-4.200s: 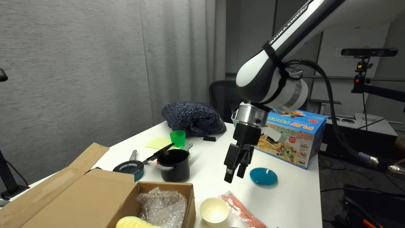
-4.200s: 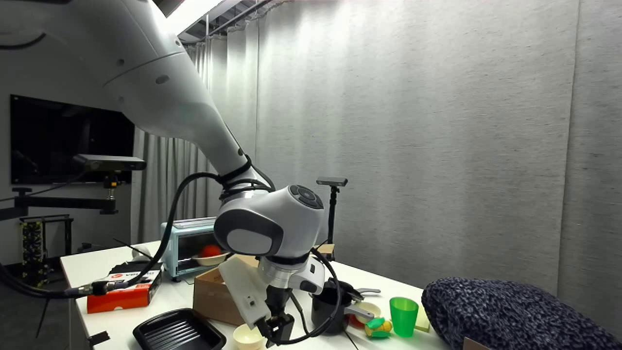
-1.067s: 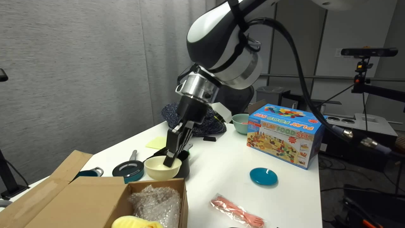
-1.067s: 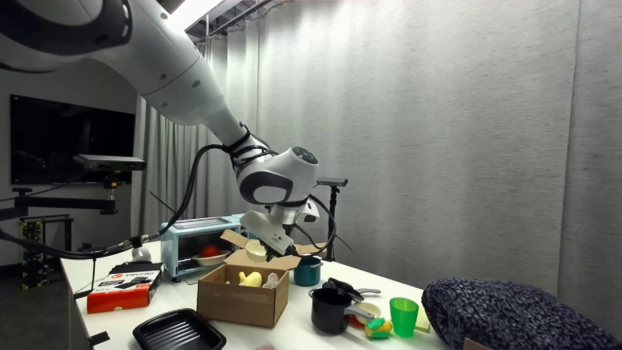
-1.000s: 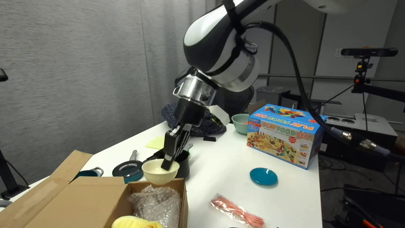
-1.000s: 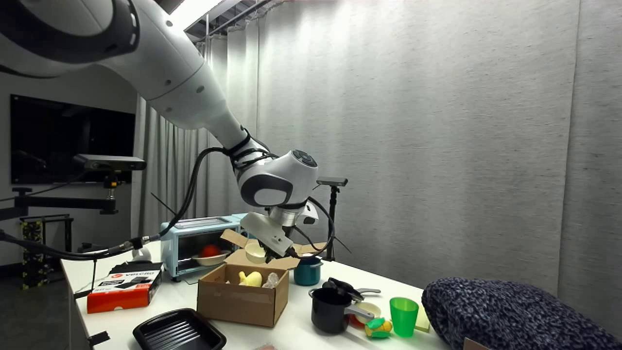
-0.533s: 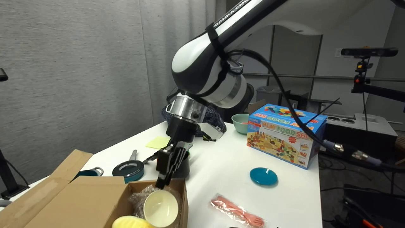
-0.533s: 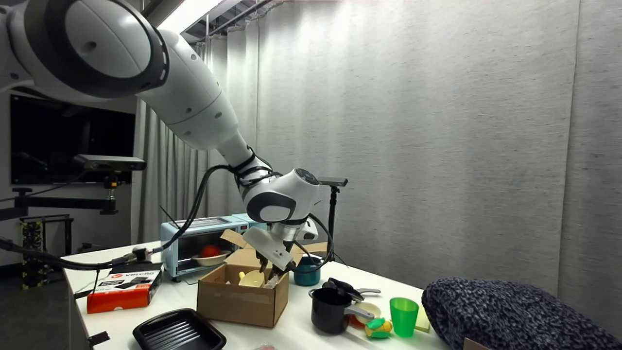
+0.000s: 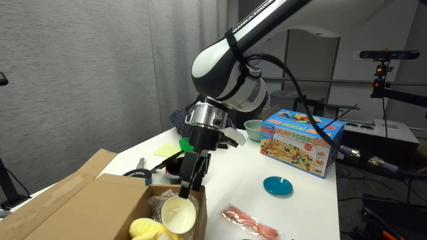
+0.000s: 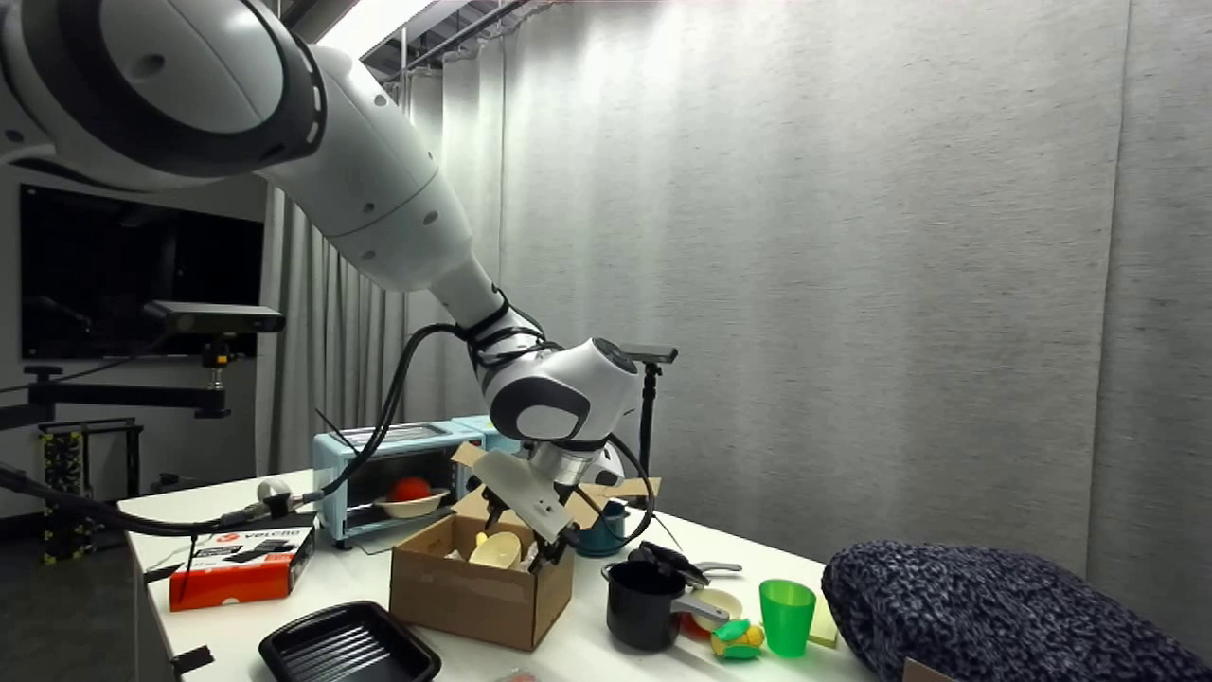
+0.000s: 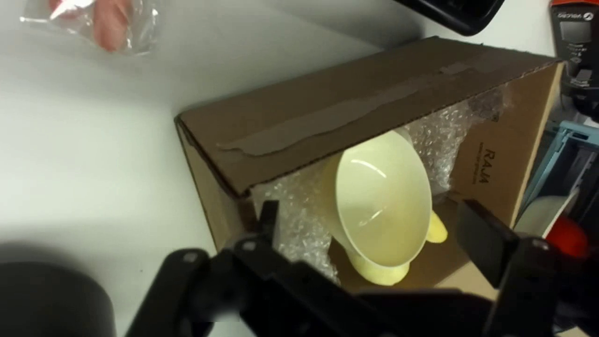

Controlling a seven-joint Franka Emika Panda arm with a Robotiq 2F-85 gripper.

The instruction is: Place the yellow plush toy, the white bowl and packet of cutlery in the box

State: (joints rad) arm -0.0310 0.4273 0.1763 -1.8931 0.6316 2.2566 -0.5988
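Observation:
The white bowl [image 9: 178, 215] lies tilted inside the brown cardboard box [image 10: 464, 592], leaning on the yellow plush toy [image 9: 146, 229] and clear bubble wrap. In the wrist view the bowl [image 11: 383, 201] partly covers the toy [image 11: 436, 229]. My gripper [image 11: 376, 229] is open over the box [image 11: 327, 107], its fingers [image 11: 486, 243] wide apart on either side of the bowl with gaps. The gripper also shows in both exterior views [image 9: 190, 189] [image 10: 519, 540]. The packet of cutlery [image 9: 252, 221] lies flat on the table beside the box; its end shows in the wrist view [image 11: 110, 23].
A teal dish [image 9: 278, 185] and a printed toy carton [image 9: 300, 143] stand on the table. A black pot [image 10: 644, 606] stands near the box. A black grill tray [image 10: 350, 644], a Velcro box [image 10: 241, 564] and a blue toaster oven [image 10: 388, 474] are around it.
The bowl was picked up from the table, carried over the box and lowered into it. My gripper has let go of it. The box has shifted slightly in the last half second.

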